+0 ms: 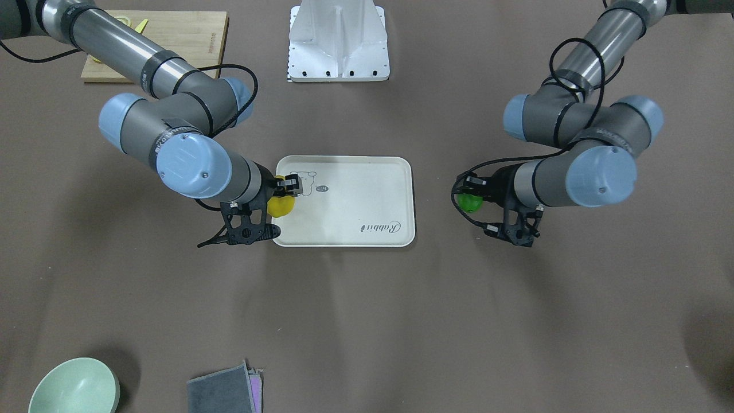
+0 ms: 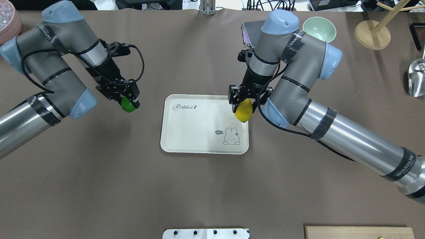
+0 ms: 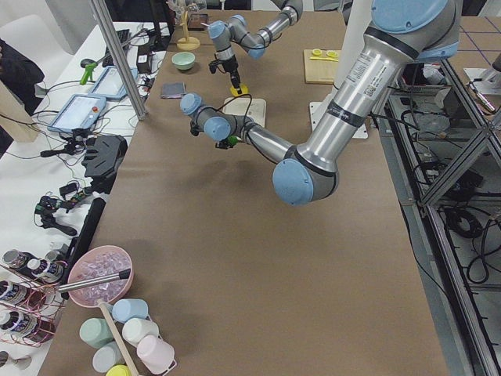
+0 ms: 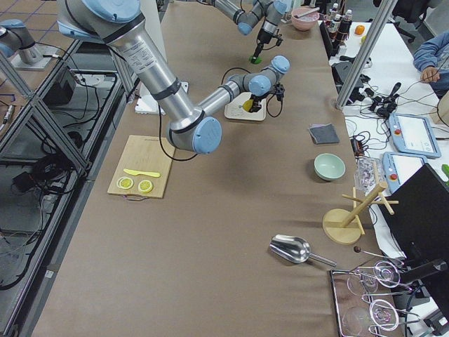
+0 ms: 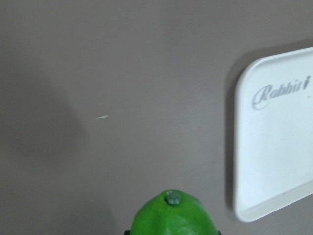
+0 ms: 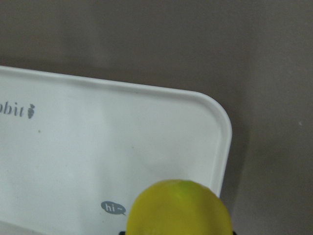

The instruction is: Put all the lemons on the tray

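Left arm (image 2: 56,76), right arm (image 2: 348,139): silver tubes, grey joints, light-blue screwed caps, black lettered bands, looped black cables.

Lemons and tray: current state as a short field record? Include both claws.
yellow lemon: gripped in right claw, over the tray edge on the robot's right; contact with the tray unclear
green lemon: gripped in left claw, off the tray, above bare table on the robot's left
tray state: flat between the arms, no lemon released on it
task status: neither lemon placed yet
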Controlling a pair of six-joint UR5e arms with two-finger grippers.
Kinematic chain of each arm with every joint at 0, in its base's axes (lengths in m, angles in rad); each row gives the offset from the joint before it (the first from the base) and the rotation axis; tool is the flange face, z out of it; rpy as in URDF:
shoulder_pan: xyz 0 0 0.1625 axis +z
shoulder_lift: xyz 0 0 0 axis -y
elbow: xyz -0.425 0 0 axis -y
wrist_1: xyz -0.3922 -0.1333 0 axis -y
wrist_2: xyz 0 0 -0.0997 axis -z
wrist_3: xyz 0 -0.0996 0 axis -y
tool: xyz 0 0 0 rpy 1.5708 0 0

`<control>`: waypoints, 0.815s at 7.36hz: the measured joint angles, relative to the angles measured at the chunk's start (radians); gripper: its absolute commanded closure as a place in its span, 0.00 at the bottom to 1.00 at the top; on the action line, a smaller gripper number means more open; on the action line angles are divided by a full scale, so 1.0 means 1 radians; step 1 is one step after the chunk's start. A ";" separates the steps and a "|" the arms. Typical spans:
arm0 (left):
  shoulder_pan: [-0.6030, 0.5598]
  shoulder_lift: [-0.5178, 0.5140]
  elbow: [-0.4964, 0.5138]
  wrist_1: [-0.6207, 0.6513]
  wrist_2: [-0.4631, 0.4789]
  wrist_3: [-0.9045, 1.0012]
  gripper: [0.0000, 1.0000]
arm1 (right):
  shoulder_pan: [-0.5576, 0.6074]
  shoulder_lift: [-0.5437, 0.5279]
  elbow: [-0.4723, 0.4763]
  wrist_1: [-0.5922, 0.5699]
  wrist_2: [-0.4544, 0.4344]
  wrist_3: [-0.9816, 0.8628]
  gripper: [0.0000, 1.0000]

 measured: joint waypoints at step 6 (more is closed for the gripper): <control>0.146 -0.192 0.150 -0.179 0.122 -0.276 0.02 | -0.042 0.022 -0.074 0.058 -0.026 0.012 0.00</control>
